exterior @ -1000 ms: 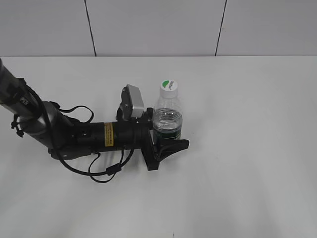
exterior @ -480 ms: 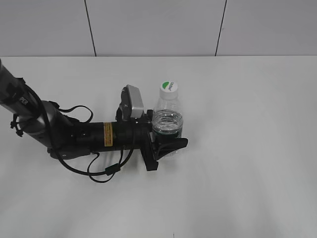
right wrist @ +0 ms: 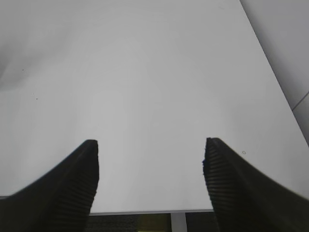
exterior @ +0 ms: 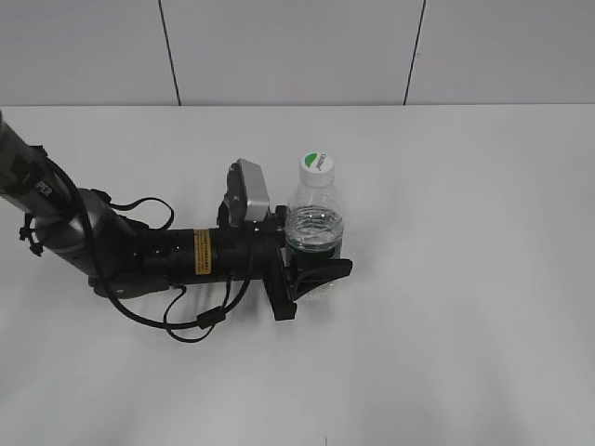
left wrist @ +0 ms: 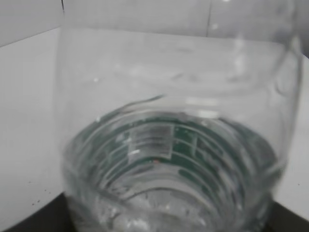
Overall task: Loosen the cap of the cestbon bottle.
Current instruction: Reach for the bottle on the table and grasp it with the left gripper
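Note:
The cestbon bottle (exterior: 314, 221) stands upright near the table's middle, clear and ribbed, with a dark green label band low on its body. Its cap (exterior: 317, 164), white with a green part on top, sits on the neck with nothing touching it. My left gripper (exterior: 316, 251) reaches in from the left, lying low, and is shut on the bottle's lower body; the near finger (exterior: 327, 270) presses its front side. In the left wrist view the bottle (left wrist: 169, 145) fills the frame. My right gripper (right wrist: 150, 159) is open and empty over bare table, out of the exterior view.
The white table (exterior: 465, 307) spreads around the bottle, with a white panelled wall (exterior: 279, 46) behind it. The left arm and its loose black cables (exterior: 158, 269) lie across the table's left half. The right wrist view shows the table's front edge (right wrist: 149, 211) just below the fingers.
My left gripper's near finger has drawn in slightly against the bottle, and the bottle has stayed in place. The right gripper shows no earlier frame.

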You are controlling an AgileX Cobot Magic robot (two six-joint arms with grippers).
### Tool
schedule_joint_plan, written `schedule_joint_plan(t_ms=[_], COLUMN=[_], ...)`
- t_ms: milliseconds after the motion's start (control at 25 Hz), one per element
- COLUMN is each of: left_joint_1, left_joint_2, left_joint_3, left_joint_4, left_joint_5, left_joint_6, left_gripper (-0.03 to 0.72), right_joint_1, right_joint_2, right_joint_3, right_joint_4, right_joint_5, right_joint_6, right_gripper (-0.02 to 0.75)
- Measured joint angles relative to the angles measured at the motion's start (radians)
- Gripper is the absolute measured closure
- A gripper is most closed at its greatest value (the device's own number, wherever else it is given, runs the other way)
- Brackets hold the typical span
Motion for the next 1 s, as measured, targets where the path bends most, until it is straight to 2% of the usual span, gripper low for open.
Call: schedule_joint_plan(t_ms=[160,520,1000], left_joint_1=[0.002,0.004,0.035], left_joint_2=[0.0,-0.025,-0.028], left_joint_3=[0.0,-0.001,-0.001], left_joint_4=[0.017,0.153,0.167], left_joint_5=[0.0,0.01,0.011], left_joint_6=[0.0,-0.028,-0.069], left_gripper=[0.277,0.277,0.277], right_joint_1=[0.0,0.0,0.0], right_joint_2=[0.0,0.0,0.0], right_joint_3=[0.0,0.0,0.0], right_joint_4=[0.0,0.0,0.0], right_joint_5=[0.0,0.0,0.0], right_joint_6=[0.0,0.0,0.0], right_gripper=[0.22,0.22,0.22])
